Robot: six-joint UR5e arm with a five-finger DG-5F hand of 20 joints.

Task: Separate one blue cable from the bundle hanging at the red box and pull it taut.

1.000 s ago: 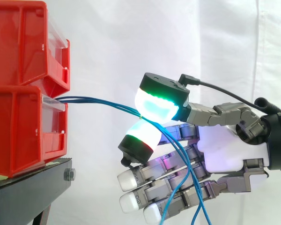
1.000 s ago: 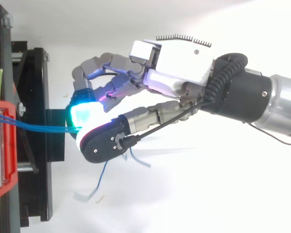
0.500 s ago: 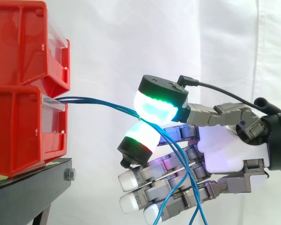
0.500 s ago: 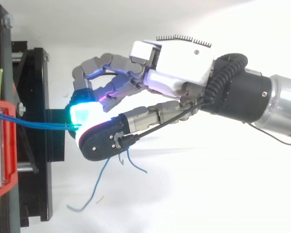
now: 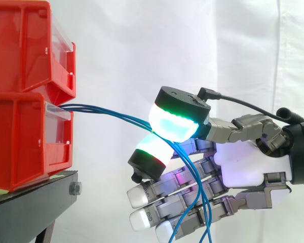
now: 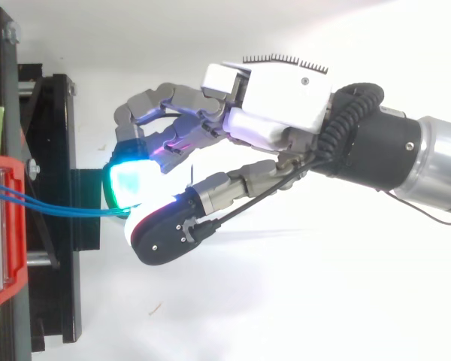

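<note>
A bundle of thin blue cables leaves the front slot of the lower red bin and slopes down to the right. My hand comes in from the right, with its thumb pad glowing green and cyan above and a finger pad glowing white and red below. The cables pass between these two pads, which close on them. Past the pinch the strands hang down across the other, straighter fingers. In the top view the cables run from the red bin to the pinch under my hand.
A second red bin is stacked on the lower one. Both rest on a black stand at the left. A white curtain hangs behind.
The thumb has shifted slightly right and down onto the cables. The loose cable ends seen below the hand from above have swung under it and now hang straighter.
</note>
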